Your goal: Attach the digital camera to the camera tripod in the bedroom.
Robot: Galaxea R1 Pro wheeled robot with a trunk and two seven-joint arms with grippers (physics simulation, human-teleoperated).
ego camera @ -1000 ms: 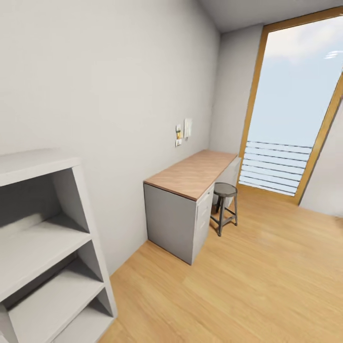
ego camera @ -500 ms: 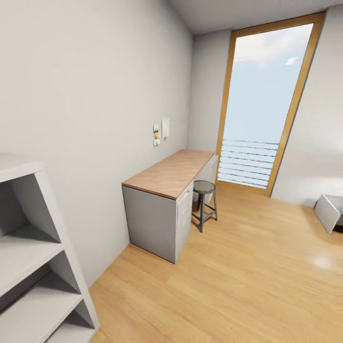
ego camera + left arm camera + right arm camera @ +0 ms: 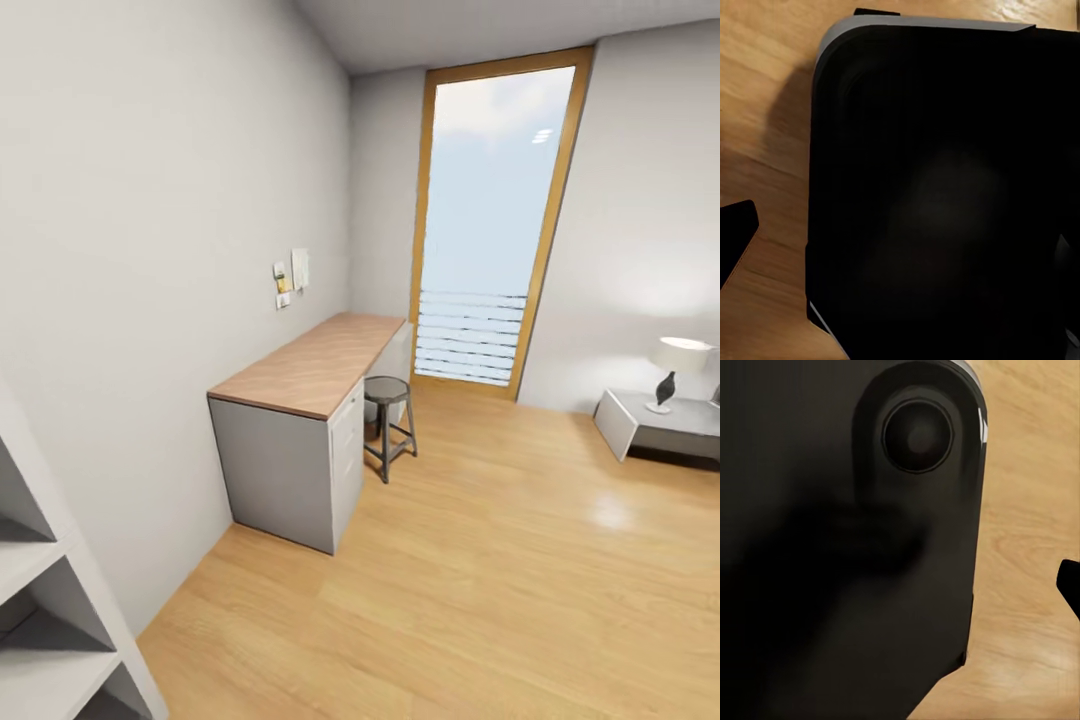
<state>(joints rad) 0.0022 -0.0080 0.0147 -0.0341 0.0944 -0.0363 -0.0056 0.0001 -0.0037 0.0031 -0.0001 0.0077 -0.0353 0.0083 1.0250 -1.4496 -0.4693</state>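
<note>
The room had a long counter (image 3: 310,368) by the white wall, a round stool (image 3: 388,392) beside it, a tall window (image 3: 490,220) and a lamp (image 3: 676,368). I could not tell if either hand was open or closed. The wrist views looked down at dark robot parts (image 3: 945,195) over the wood floor (image 3: 500,560).

Grey desk (image 3: 285,470) with brown wood top, light wood floor (image 3: 500,570), orange-framed window (image 3: 490,215), white walls (image 3: 140,250)

- Daylight pours through the tall wood-framed window (image 3: 490,215), leaving a soft sheen on the light wood floor (image 3: 520,560).
- Wrist views are dim, with dark, blurred foregrounds.
</note>
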